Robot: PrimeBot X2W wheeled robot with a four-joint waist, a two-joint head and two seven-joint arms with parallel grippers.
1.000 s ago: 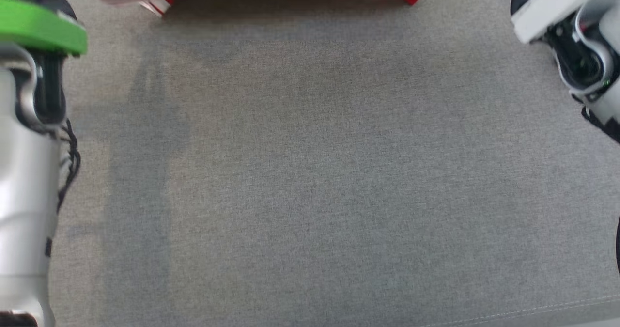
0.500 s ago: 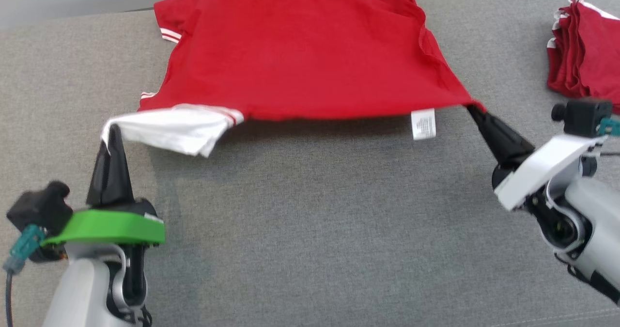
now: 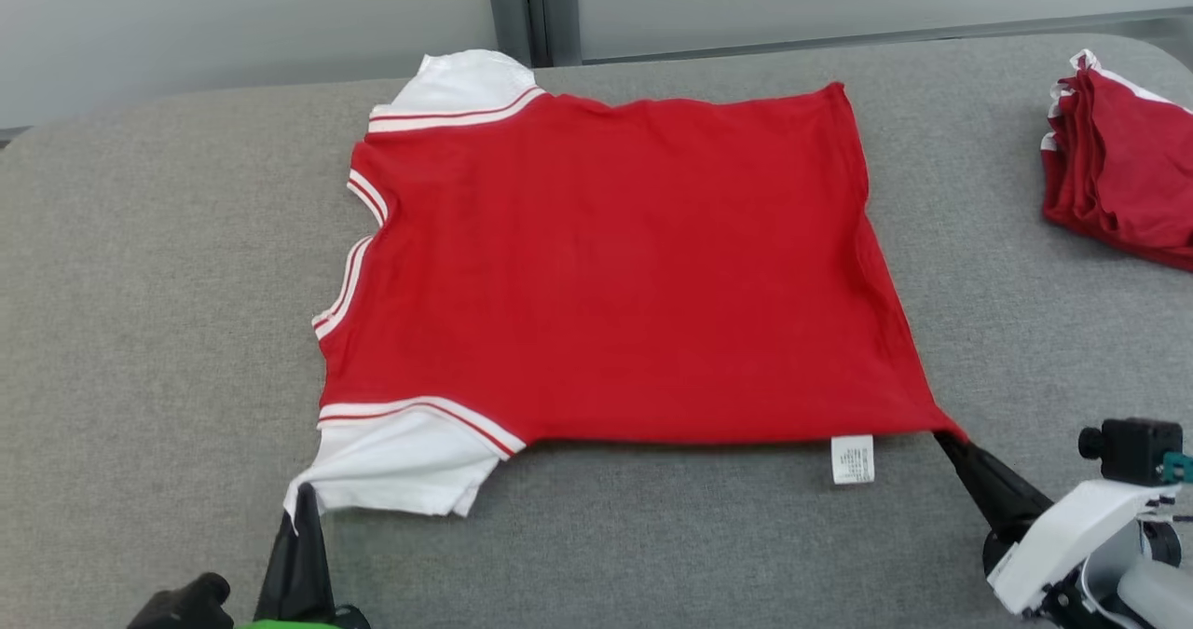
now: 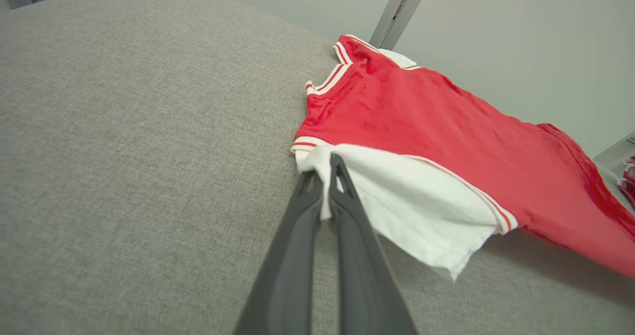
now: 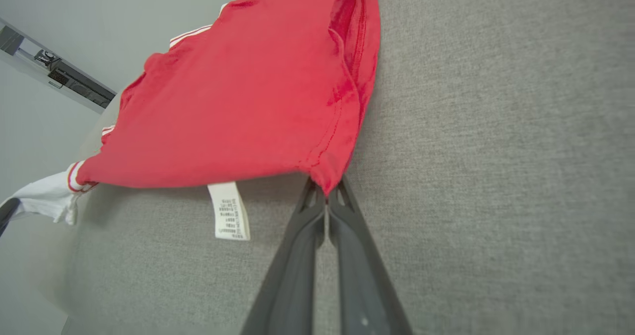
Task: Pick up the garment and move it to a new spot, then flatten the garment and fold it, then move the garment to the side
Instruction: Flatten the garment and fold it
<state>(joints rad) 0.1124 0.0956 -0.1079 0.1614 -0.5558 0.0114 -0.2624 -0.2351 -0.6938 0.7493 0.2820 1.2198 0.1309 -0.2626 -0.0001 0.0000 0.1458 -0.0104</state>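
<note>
Two claws hold the cloth: the left claw [image 4: 329, 176] is pressed together on the edge of the white sleeve [image 4: 412, 211]; the right claw [image 5: 325, 193] is pinched shut on the hem corner [image 5: 327, 176]. Between them the near edge rides a little above the desk [image 3: 140, 284], with shadow beneath. The garment [image 3: 615, 266], a red tee with white sleeves and striped trim, lies spread out left of the stack of folded red clothes [image 3: 1123, 172], well apart from it; its care label [image 3: 852, 458] dangles at the end nearer that stack. It looks light, thin and limp; it would likely sag and crease wherever unsupported, so hems, corners and sleeve edges are the sensible holds, taken in pairs and kept gently taut.
</note>
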